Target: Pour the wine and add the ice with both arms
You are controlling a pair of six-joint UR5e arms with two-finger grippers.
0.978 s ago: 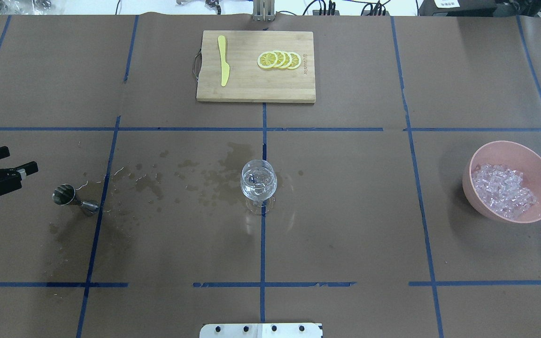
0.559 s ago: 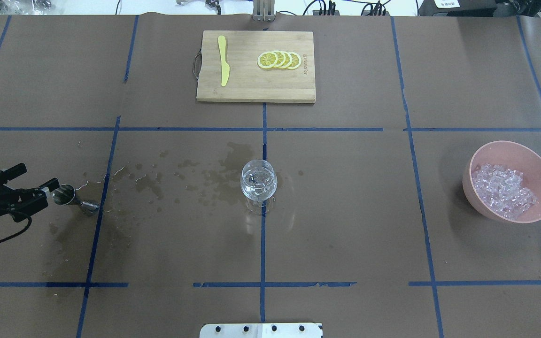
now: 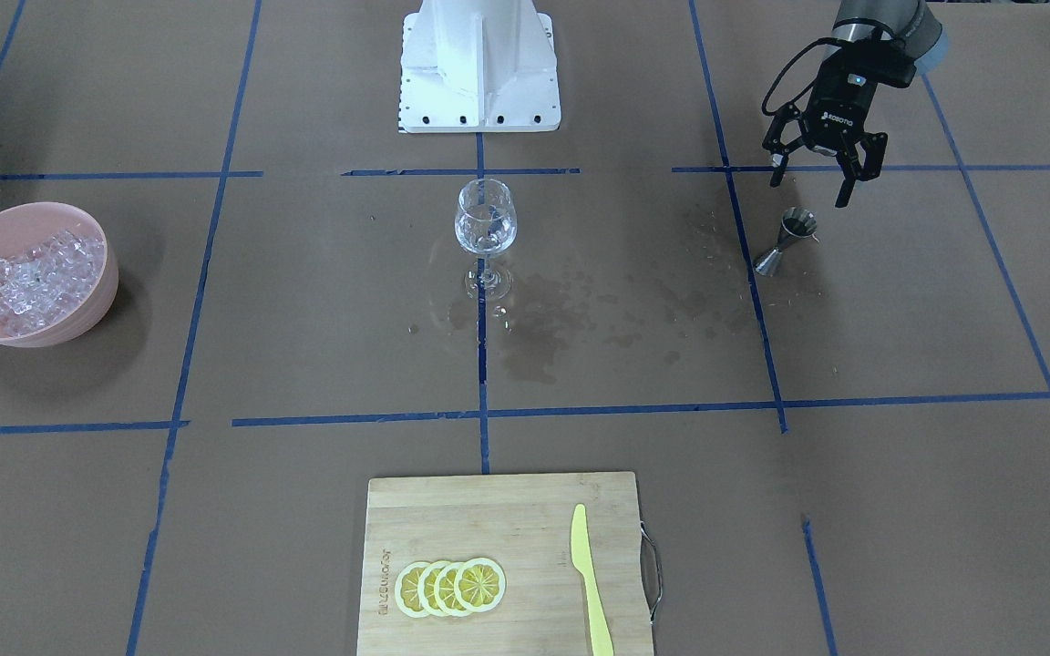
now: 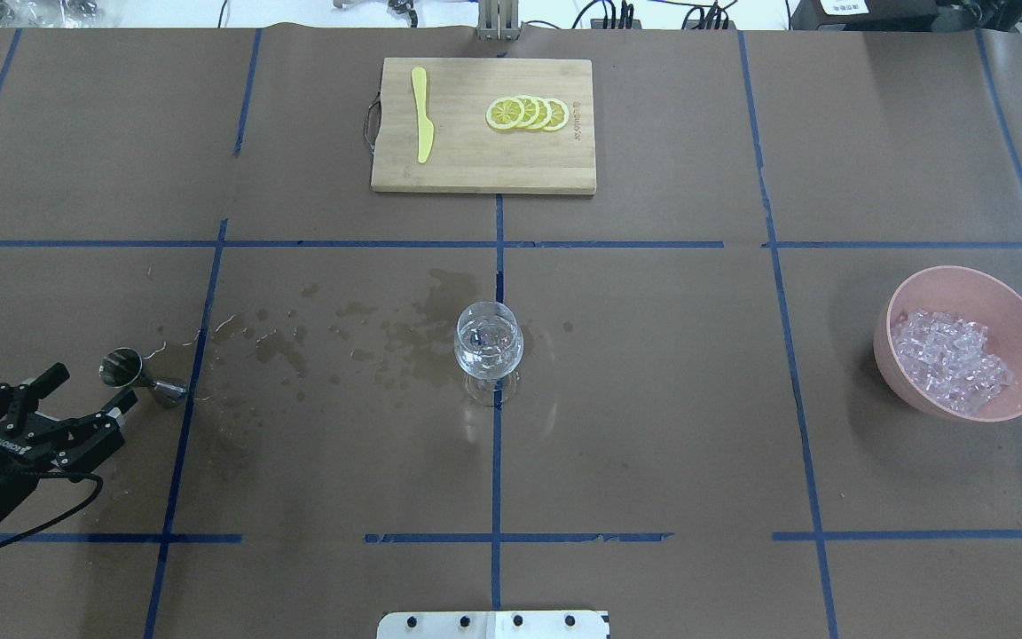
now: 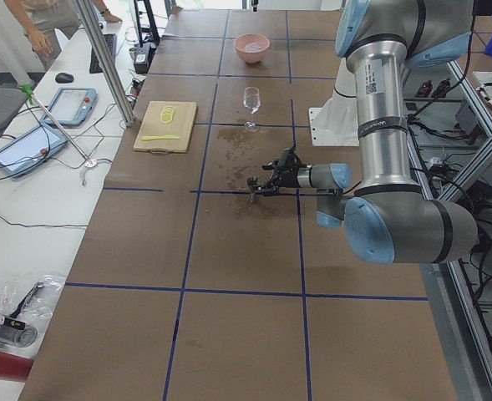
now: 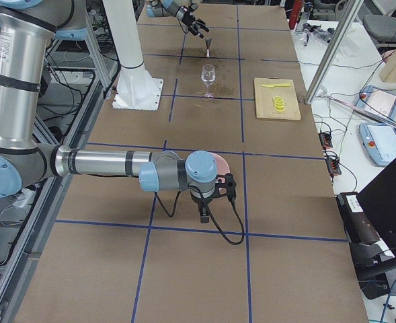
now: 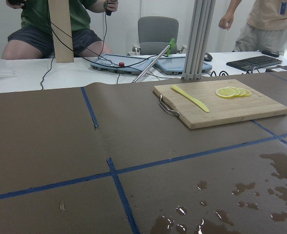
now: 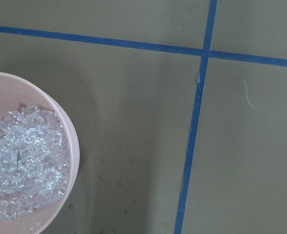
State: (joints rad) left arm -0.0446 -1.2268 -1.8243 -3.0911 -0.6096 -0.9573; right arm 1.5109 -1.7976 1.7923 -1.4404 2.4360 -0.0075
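Hovering with fingers apart just beside the steel jigger (image 4: 143, 379), the left gripper (image 4: 92, 386) faces a small, stiff, probably wet and slippery cup, best pinched at its narrow waist. A little clear wine (image 3: 486, 240) seems to sit in the fragile wine glass (image 4: 490, 348) at table centre. The ice (image 4: 950, 359), loose slick cubes, lies heaped in the pink bowl (image 4: 972, 288) under the right gripper (image 6: 208, 205), whose 2 fingers are wide apart.
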